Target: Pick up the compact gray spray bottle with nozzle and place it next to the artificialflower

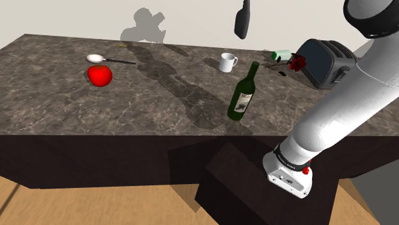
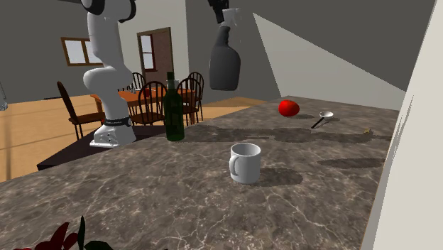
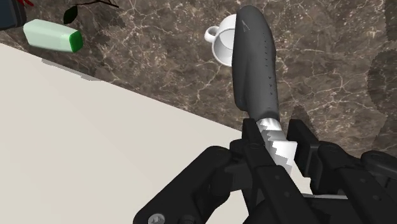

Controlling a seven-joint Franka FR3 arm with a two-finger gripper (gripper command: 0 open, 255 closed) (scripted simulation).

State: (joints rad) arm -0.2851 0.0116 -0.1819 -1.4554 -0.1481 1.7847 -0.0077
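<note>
A dark gray spray bottle (image 1: 242,20) hangs high above the marble counter (image 1: 160,96), body downward. My gripper (image 2: 221,8) is shut on its nozzle end; in the wrist view the gripper (image 3: 273,143) clasps the pale neck of the spray bottle (image 3: 254,63). In the second exterior view the spray bottle (image 2: 225,60) is well above the counter. The artificial flower (image 1: 296,62), a red rose with dark leaves, lies at the counter's far right in the shoulder view, beside the toaster. The artificial flower (image 2: 53,238) also sits at the bottom left of the second exterior view.
A white mug (image 1: 226,62) stands roughly under the bottle. A green wine bottle (image 1: 243,94) stands nearer the stand. A dark toaster (image 1: 326,61) and a green-capped white tube (image 1: 281,55) flank the flower. A tomato (image 1: 100,75) and spoon (image 1: 102,59) lie far left. A wall backs the counter.
</note>
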